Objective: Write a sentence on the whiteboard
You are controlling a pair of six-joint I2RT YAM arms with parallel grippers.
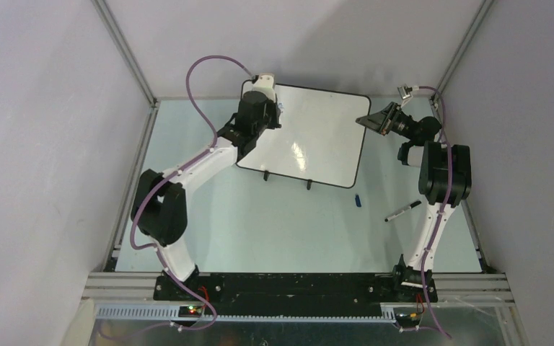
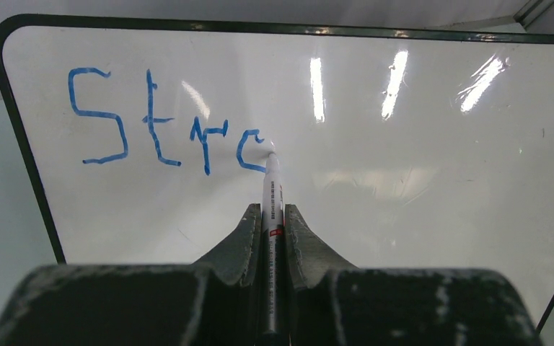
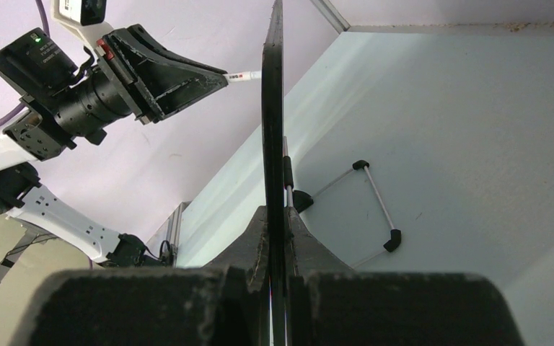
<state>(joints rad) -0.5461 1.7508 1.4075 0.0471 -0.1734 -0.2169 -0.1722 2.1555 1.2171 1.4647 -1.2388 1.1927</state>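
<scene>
Blue-inked at the upper left of the whiteboard (image 2: 418, 202): the sentence (image 2: 166, 148), read as "Str" plus an unfinished fourth letter. Found the whiteboard upright at the far middle of the table (image 1: 260, 231), propped on two black feet (image 1: 265, 175).

Found the left gripper (image 2: 273, 216) pressed together on the marker (image 2: 272, 184), with the barrel pinched between both fingers and the tip touching the whiteboard at the end of the last stroke. Found the right gripper (image 3: 278, 223) clamped on the whiteboard's right edge, seen edge-on between its fingers.

Judged the deciding relation as follows. Marker's long axis aimed into the whiteboard face, roughly square to it. Located blank surface to the right of the tip in the left wrist view, along the writing line. Called for travel that way, tip in contact. Rated the left arm nearer the writing, and the right arm as the steadying hold.

Counted:
- one whiteboard
- two grippers
- two markers: one held, plus one loose marker (image 1: 402, 210) lying on the table near the right arm
- one small blue item (image 1: 358, 201) beside it, probably a cap; too small to confirm
</scene>
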